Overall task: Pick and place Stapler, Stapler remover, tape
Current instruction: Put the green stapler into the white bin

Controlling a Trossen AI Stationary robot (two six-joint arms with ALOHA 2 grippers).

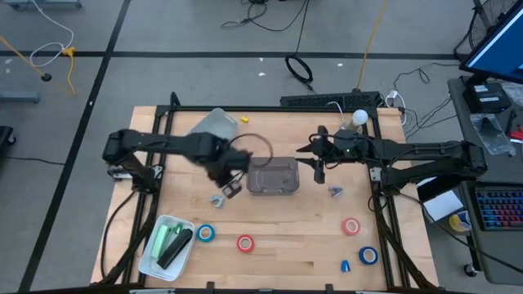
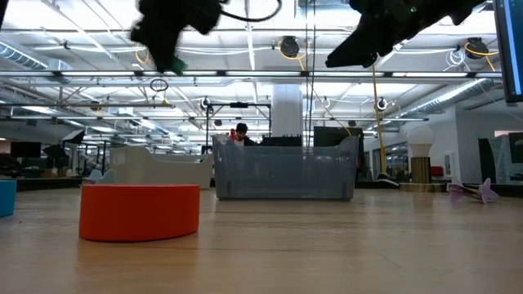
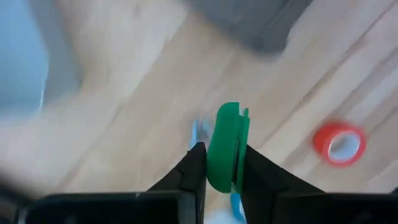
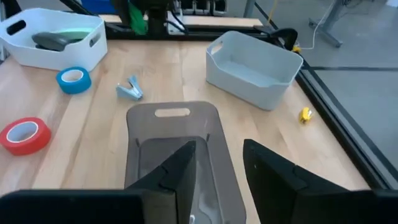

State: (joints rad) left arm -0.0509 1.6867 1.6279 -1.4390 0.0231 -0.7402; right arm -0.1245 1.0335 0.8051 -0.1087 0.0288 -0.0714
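Stapler remover, green, sits clamped in the left gripper above the table beside the grey bin, so carrying it over and releasing seems next.

Blurred grey bin, edge-cropped

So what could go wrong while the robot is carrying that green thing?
1. The left pincer pinches the green staple remover only by its lower part, up in the air, so it might slip and fall onto the table.
2. A blue staple remover lies right below, and a drop could knock it away.
3. The right pincer hangs over the grey bin, so the arms might bump if both go there.
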